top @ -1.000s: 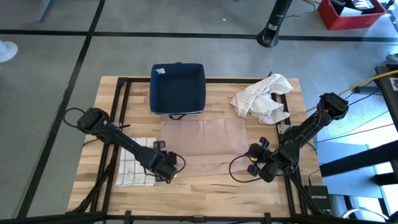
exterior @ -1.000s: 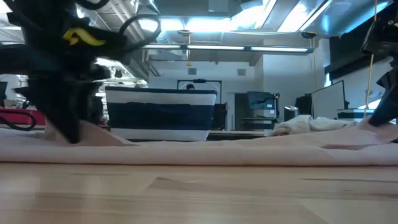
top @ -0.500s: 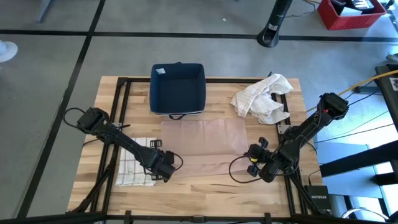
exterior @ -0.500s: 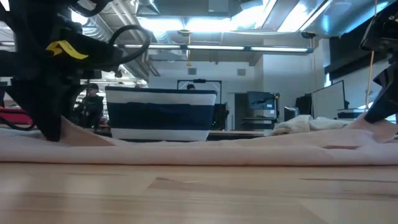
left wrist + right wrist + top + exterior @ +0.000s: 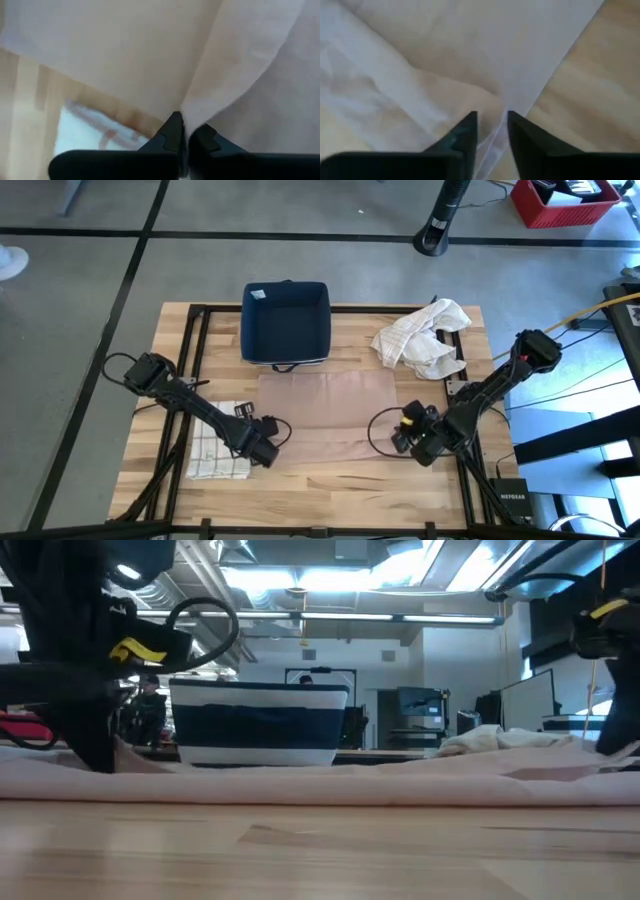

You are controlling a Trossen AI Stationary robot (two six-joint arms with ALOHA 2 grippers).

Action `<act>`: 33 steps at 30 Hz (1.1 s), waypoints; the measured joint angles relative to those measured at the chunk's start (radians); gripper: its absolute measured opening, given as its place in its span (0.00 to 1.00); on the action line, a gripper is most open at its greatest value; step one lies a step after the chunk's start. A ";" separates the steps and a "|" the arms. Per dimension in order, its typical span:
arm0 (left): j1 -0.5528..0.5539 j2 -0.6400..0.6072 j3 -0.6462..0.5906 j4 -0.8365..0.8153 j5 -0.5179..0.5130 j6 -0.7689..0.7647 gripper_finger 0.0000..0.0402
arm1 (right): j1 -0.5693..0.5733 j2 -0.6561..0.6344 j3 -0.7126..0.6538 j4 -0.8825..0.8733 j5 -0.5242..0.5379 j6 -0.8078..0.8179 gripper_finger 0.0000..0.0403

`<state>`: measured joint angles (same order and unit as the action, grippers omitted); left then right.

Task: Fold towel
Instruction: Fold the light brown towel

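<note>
Looking at the left gripper (image 5: pixel 268 452) first: it has slid in from the near-left corner of the pink towel (image 5: pixel 330 415) and pinched shut on that corner, where a second ago its fingers were still apart; the left wrist view shows the cloth gathered right into its tips. The right gripper (image 5: pixel 410 438) was clamped a moment ago and now has its fingers (image 5: pixel 465 135) a little apart, straddling the near-right corner's edge, so I'd say it's mid-regrip and not holding yet. The towel itself lies mid-table with its near part already folded over in a strip, just in front of the navy bin (image 5: pixel 286 323), with a crumpled white cloth (image 5: pixel 420 337) off to the right and a folded checked towel (image 5: pixel 216 445) by the left arm. So one corner is secured; the fold already begun can't go on until the right side bites too.
</note>
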<state>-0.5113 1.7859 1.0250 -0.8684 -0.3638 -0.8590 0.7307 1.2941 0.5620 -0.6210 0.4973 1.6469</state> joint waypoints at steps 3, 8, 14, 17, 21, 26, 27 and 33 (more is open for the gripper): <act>-0.008 0.000 -0.004 0.033 0.000 0.027 0.01 | 0.000 -0.022 0.025 -0.024 -0.040 -0.040 0.39; -0.006 0.000 -0.004 0.050 0.000 0.062 0.00 | 0.002 -0.070 0.076 -0.064 -0.096 -0.350 0.48; -0.003 0.000 -0.004 0.051 0.000 0.074 0.01 | 0.011 -0.064 0.098 -0.052 -0.125 -0.871 0.49; -0.004 0.000 -0.004 0.050 0.000 0.073 0.00 | 0.011 -0.028 0.098 -0.064 -0.126 -1.008 0.49; -0.006 0.000 -0.004 0.051 -0.002 0.074 0.01 | 0.011 0.035 0.098 -0.061 -0.087 -1.114 0.49; -0.005 0.000 -0.004 0.050 -0.009 0.074 0.01 | 0.011 0.119 0.097 -0.060 -0.039 -1.178 0.49; -0.005 0.000 -0.004 0.050 -0.009 0.074 0.01 | 0.011 0.135 0.097 -0.055 -0.020 -1.180 0.49; -0.005 0.000 -0.004 0.050 -0.013 0.081 0.00 | 0.011 0.177 0.097 -0.018 0.015 -1.181 0.41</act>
<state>-0.5159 1.7863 1.0210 -0.8188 -0.3765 -0.7780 0.7418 1.4708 0.6590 -0.6388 0.5128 0.4656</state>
